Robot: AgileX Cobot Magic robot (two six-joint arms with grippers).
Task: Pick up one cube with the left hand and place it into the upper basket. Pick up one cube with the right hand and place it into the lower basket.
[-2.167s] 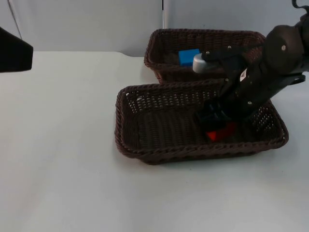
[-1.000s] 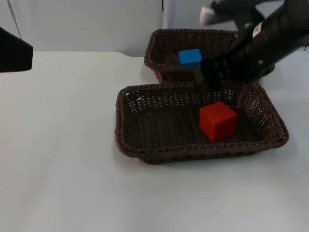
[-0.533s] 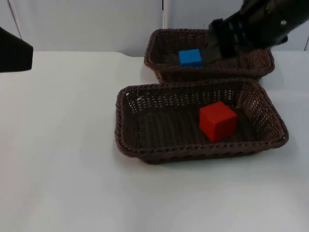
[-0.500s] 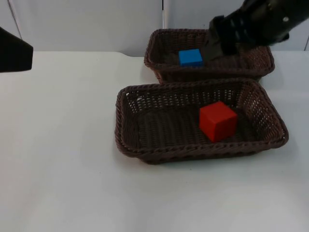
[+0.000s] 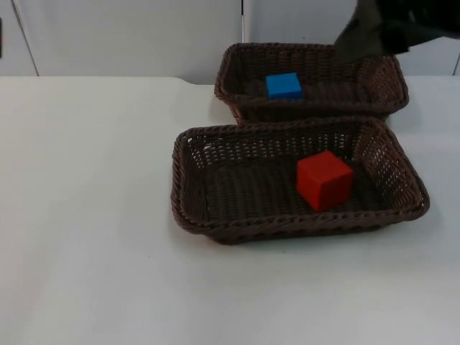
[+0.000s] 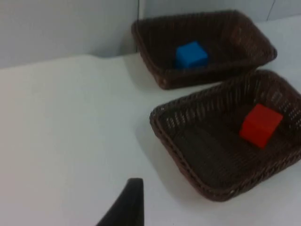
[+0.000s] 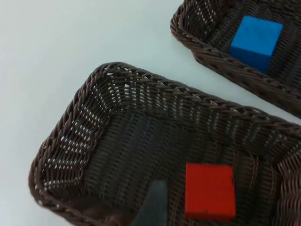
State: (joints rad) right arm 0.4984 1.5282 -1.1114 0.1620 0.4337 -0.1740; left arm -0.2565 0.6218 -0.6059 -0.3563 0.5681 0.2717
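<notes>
The blue cube (image 5: pixel 283 85) lies in the upper basket (image 5: pixel 237 61) and the red cube (image 5: pixel 324 180) in the lower basket (image 5: pixel 188 180), toward 3 o'clock. The right gripper (image 5: pixel 374 32) is above the upper basket at 1 o'clock; how far it is open cannot be told. The left arm is moving away. Little risk is left: a low arm could knock a rim.

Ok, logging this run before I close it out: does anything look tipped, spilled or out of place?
Nothing stands out. The blue cube sits in the upper basket, the red cube in the lower basket, and both baskets stand level on the white table.
</notes>
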